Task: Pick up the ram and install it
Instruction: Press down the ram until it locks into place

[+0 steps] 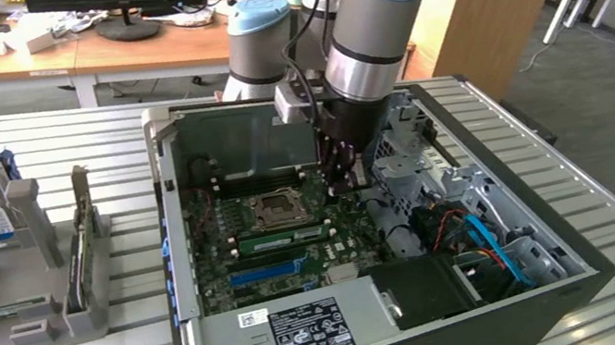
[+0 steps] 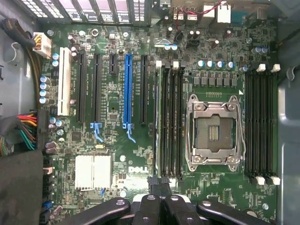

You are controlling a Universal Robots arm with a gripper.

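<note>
Here, inside the open computer case [image 1: 168,205], your gripper [image 1: 347,183] hangs low over the motherboard [image 2: 136,150], its fingers [image 2: 151,182] pressed together with nothing pinched between them. The ram [image 1: 281,238] stands on edge in a black slot beside the CPU socket [image 2: 214,129], on the side facing the blue slot [image 2: 127,89]. In the wrist view the ram [image 2: 156,122] appears as one thin line, and the closed fingertips sit over its near end.

The likely trouble from here is an uneven seat. If you push on one end alone, that end may go down while the far end rides high, and the stick could tilt or bind in the slot. The top edge is narrow, so closed fingers bearing on it could also skid off onto the neighbouring empty slots or the small capacitors nearby.

You cannot tell whether the fingertips touch the ram or hover just above it. The stick's near end is covered by the gripper. The white clip [image 2: 158,63] at the far end is too small to judge as latched. In the exterior view the arm blocks the board beneath the wrist.
</note>
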